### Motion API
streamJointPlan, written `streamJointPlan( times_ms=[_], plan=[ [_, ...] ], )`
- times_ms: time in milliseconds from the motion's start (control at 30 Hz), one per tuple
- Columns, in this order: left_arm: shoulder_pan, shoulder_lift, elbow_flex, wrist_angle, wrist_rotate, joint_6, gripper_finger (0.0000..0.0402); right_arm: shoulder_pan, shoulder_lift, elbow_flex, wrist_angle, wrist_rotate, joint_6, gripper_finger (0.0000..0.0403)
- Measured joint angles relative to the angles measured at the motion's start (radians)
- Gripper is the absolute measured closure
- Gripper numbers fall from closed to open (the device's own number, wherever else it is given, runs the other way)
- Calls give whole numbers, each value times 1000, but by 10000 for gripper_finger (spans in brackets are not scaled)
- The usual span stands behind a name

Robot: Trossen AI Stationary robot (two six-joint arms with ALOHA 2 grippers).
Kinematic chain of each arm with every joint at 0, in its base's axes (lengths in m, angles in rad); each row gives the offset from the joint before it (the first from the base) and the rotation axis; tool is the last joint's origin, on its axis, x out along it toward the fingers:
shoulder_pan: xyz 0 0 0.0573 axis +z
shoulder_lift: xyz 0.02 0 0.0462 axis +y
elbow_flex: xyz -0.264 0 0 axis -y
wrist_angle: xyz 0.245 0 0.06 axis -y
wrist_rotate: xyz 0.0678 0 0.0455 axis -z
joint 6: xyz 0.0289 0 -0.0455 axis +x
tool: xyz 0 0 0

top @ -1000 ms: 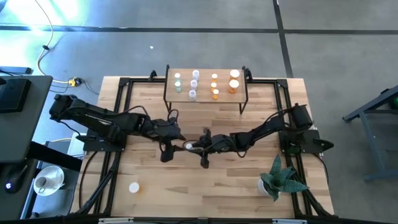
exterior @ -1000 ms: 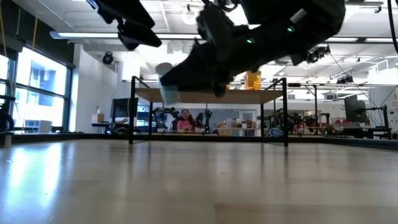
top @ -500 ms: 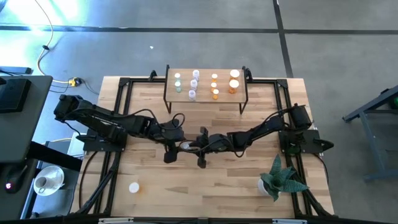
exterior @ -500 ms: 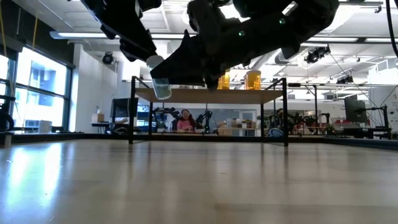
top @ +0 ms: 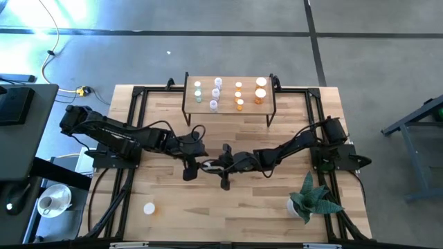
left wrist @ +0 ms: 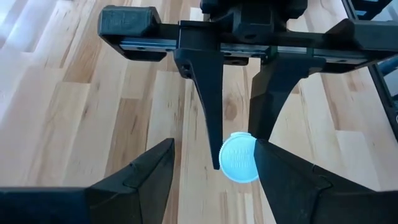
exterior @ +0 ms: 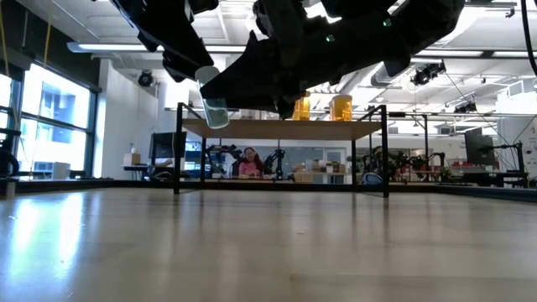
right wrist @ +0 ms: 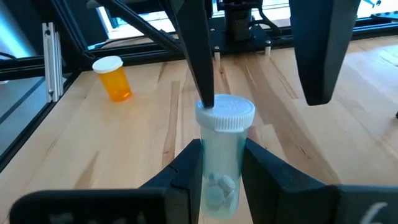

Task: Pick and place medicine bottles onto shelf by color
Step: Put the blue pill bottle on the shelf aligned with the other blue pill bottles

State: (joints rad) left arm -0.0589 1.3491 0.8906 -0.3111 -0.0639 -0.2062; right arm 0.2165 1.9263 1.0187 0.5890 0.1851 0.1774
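Here the right gripper point(right wrist: 221, 163) fingers clamp a pale green bottle point(right wrist: 222, 155); left gripper point(left wrist: 211, 163) fingers spread around its unreadably embossed cap.

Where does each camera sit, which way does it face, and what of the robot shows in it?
High view: above the table, looking straight down; both arms, with the left claw and right claw meeting mid-table.
Low view: at table-top height, looking level towards the shelf and room; arms enter from above.
Left wrist view: on the left arm, facing the right claw; its own open fingers show.
Right wrist view: on the right arm; its own fingers grip the pale green bottle.
Shared: both wrist views show that bottle's white cap.
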Motion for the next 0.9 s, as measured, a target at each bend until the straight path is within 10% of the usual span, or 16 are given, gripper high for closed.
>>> streamJointPlan(
  times_ms=[900],
  plan=[
    [0,-6,0,5,29,34,190,-3,-2,1,60,24,-19,324]
  ],
)
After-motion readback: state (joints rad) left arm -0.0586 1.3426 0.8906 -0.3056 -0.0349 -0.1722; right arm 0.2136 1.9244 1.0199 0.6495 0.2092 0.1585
